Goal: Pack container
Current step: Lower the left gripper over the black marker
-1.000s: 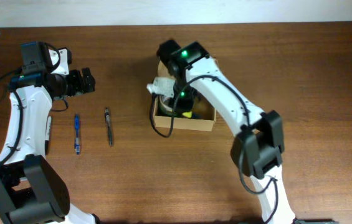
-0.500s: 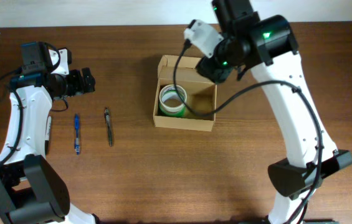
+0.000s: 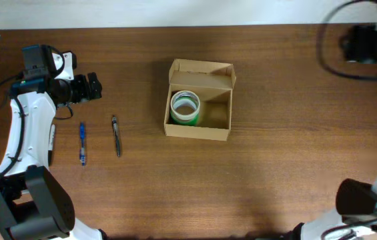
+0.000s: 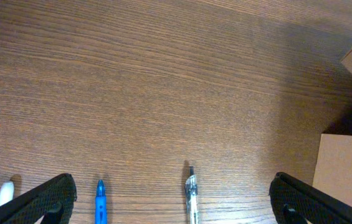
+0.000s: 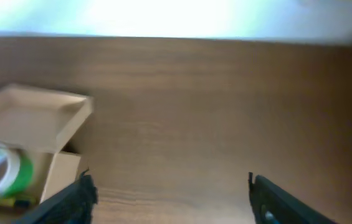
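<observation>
The container (image 3: 199, 132) is a tan cardboard box at the table's middle, its lid flap (image 3: 201, 71) open toward the back. A green and white tape roll (image 3: 184, 107) lies in its left half. My right gripper (image 3: 345, 45) is far right near the back edge, well clear of the box, open and empty. The blurred right wrist view shows the gripper (image 5: 169, 186) open, with the box (image 5: 35, 118) and tape roll (image 5: 1, 169) at lower left. My left gripper (image 3: 93, 87) is open and empty at the left, above the pens; it shows open in the left wrist view (image 4: 172, 186).
A blue pen (image 3: 82, 143) and a clear pen (image 3: 116, 135) lie on the table left of the box. The left wrist view also shows the blue pen (image 4: 99, 202), the clear pen (image 4: 191, 194), a white marker tip (image 4: 5, 193) and the box corner (image 4: 347, 171).
My right arm has lifted out of the box and swung to the far right, leaving the tape roll inside. The left arm has not moved.
</observation>
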Controlling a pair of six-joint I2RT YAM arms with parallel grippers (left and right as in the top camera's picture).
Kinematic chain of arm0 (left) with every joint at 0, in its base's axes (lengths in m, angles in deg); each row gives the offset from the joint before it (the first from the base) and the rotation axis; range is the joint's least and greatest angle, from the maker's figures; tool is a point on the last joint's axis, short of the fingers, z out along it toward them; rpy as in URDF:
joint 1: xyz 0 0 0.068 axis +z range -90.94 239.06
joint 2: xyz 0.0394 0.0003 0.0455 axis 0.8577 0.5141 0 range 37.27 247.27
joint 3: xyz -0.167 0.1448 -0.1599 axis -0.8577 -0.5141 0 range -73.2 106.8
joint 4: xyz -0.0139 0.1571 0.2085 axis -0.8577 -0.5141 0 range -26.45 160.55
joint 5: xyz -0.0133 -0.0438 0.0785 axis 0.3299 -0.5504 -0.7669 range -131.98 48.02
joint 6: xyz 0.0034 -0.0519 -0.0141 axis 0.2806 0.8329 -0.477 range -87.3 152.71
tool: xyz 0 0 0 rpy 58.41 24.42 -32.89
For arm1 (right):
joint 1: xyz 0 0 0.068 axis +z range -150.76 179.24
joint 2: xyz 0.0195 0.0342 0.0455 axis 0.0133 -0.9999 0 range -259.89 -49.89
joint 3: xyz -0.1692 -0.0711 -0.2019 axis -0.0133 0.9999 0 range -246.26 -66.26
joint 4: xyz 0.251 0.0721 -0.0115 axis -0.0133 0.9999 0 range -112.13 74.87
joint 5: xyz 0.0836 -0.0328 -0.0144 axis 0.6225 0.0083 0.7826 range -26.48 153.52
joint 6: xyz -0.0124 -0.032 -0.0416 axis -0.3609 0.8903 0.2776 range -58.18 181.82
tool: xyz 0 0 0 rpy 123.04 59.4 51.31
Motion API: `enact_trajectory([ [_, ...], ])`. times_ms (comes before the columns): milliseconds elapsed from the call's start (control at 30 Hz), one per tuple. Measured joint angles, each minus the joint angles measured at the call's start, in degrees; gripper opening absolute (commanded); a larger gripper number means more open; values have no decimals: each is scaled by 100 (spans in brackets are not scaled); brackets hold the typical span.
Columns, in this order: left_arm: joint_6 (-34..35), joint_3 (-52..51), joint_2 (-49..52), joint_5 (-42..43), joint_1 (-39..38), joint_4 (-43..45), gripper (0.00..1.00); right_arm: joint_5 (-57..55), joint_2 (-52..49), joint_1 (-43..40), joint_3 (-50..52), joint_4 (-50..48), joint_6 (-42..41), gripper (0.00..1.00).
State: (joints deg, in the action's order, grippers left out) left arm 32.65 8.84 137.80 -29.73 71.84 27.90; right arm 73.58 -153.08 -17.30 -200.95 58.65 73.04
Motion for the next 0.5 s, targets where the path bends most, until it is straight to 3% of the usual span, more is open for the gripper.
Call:
enact_trajectory([
  [200,0,4,-2,46,0,-205,99,129,-153,-699,2,85,-243,99],
  [267,-2,7,0,116,0,-361,84,149,-177,-802,2,83,-267,99],
  [300,-13,9,0,122,0,-481,84,151,-181,-831,2,85,-284,99],
  [367,-120,9,0,17,0,-769,96,166,-186,-857,2,87,-315,99],
  [500,-433,11,0,-850,7,-1172,96,190,-186,-857,2,92,-341,99],
])
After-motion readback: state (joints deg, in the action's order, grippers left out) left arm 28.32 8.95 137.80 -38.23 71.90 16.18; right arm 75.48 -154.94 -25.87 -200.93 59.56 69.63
